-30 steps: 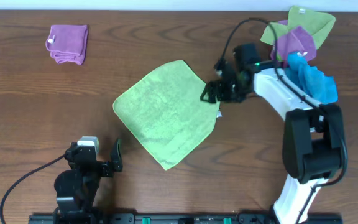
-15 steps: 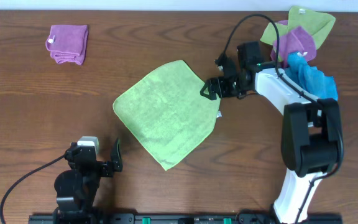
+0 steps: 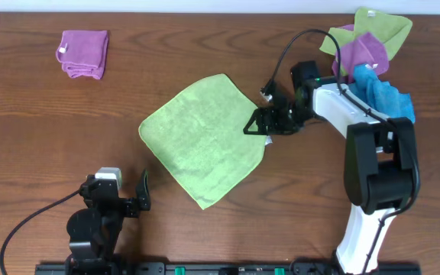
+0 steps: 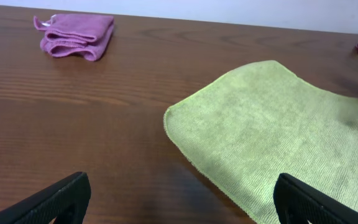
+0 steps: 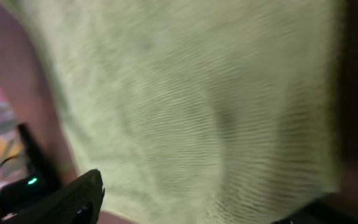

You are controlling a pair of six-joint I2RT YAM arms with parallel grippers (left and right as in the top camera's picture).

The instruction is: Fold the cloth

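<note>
The lime-green cloth [image 3: 201,137] lies flat and unfolded as a diamond in the middle of the table. It also shows in the left wrist view [image 4: 278,130] and fills the right wrist view [image 5: 185,93]. My right gripper [image 3: 252,126] is open and low over the cloth's right corner, with the cloth's edge between its fingers [image 5: 197,205]. My left gripper [image 3: 132,200] is open and empty near the front left, short of the cloth's left corner, with bare table between its fingers [image 4: 179,199]. The white tag shows just below my right gripper's fingers.
A folded purple cloth [image 3: 82,52] lies at the back left and shows in the left wrist view [image 4: 76,36]. A bunched pile of green and purple cloths [image 3: 369,42] with a bright blue cloth [image 3: 384,95] sits at the back right beside my right arm.
My right gripper has moved toward the front along the cloth's right edge and lowered onto its right corner. The cloth and my left arm have not moved.
</note>
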